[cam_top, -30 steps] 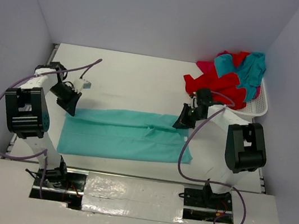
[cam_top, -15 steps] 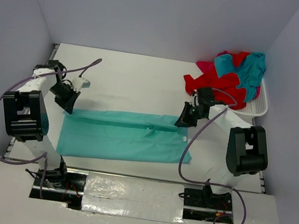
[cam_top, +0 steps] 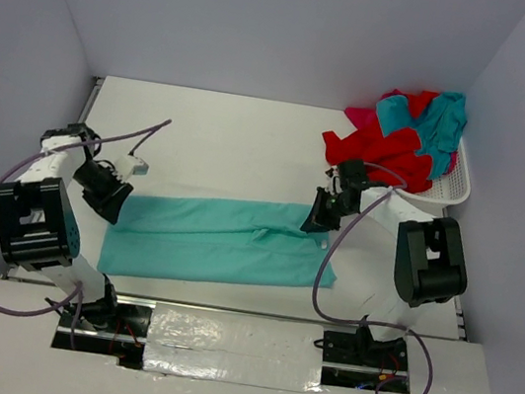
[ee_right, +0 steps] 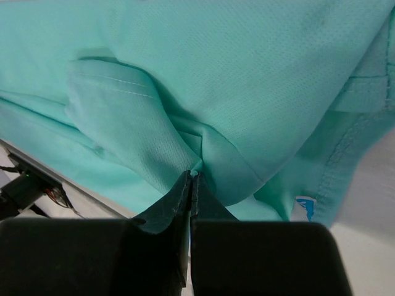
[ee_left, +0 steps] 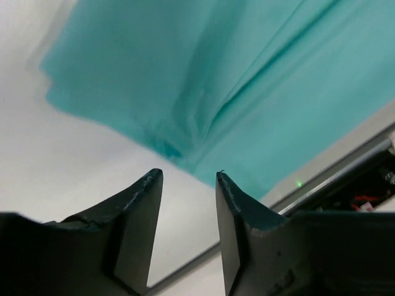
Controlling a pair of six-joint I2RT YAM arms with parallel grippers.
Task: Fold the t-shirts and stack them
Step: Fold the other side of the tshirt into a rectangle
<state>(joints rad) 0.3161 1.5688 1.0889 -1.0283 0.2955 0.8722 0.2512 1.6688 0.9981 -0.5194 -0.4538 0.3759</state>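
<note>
Since the teal shirt point(cam_top: 220, 245) is thin knit, expect it to be light, limp and quick to drag or wrinkle. It won't hold a shape on its own. Take it at hems or folded corners and pinch through every layer, not mid-panel.

It lies flat on the surface point(cam_top: 231, 142) as a long band, apparently folded lengthwise. It runs between your two arms, close to the near edge.

Your right pincer point(ee_right: 190, 179) is clamped tight on a bunched ridge at the shirt's right end. In the wrist view the cloth gathers right into the closed tips. A stitched hem shows up-left of them and a small blue label point(ee_right: 304, 206) low right.

Your left pincer point(ee_left: 188, 176) has its fingers apart with nothing between them. The shirt's left-end corner sits just beyond the tips, and bare surface shows through the gap. I can't tell whether the tips touch the cloth. From above, this pincer hangs at the band's far-left corner.

My read is that the left end is free and the right end is held. Any pull from the right would likely slide the whole band, since the cloth looks slippery on this top.

The other shirts point(cam_top: 401, 139), red, teal and magenta, are heaped in the white basket point(cam_top: 448, 192) at far right. That heap is just behind the right pincer and well apart from the left one. Nothing is stacked yet.
</note>
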